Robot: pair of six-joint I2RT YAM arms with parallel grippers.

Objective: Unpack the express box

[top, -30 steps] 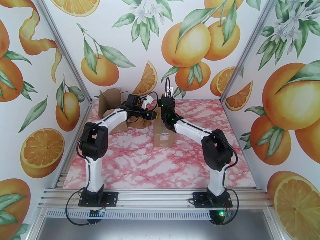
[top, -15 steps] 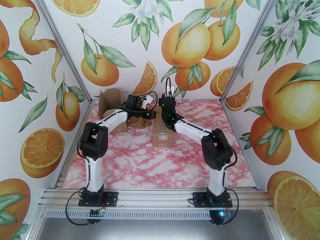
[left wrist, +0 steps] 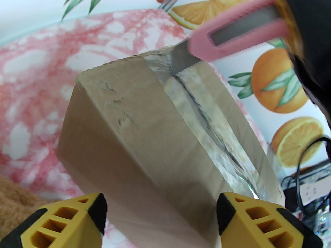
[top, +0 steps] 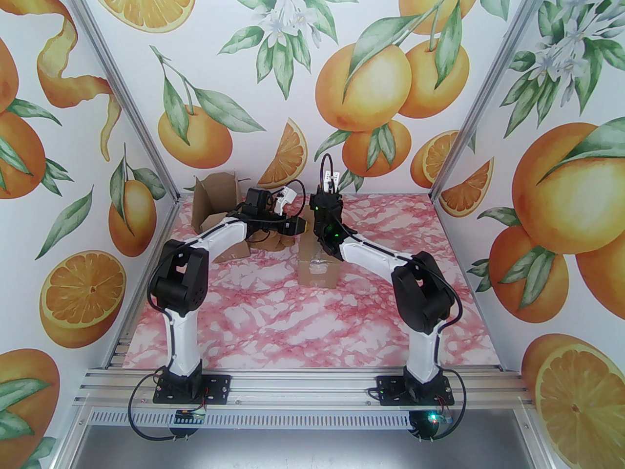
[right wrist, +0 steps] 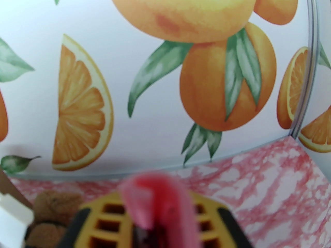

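Note:
The express box (top: 320, 267) is a brown carton in the middle of the table, its top seam covered with clear tape. In the left wrist view the box (left wrist: 134, 128) shows a dark slit along the tape. A pink utility knife (left wrist: 232, 27) has its blade at the far end of that seam. My right gripper (right wrist: 157, 216) is shut on the knife handle (right wrist: 157, 198) and stands over the box's far end. My left gripper (left wrist: 161, 216) is open, its yellow fingers (left wrist: 64, 221) at the box's left long side; I cannot tell whether they touch it.
An opened cardboard carton (top: 215, 203) stands at the back left by the wall. A brown plush toy (top: 273, 241) lies between it and the express box, just under my left arm. Patterned walls close in the table on three sides.
My left gripper's fingers have spread wider, and the left wrist has shifted slightly left. The right arm and knife have barely moved.

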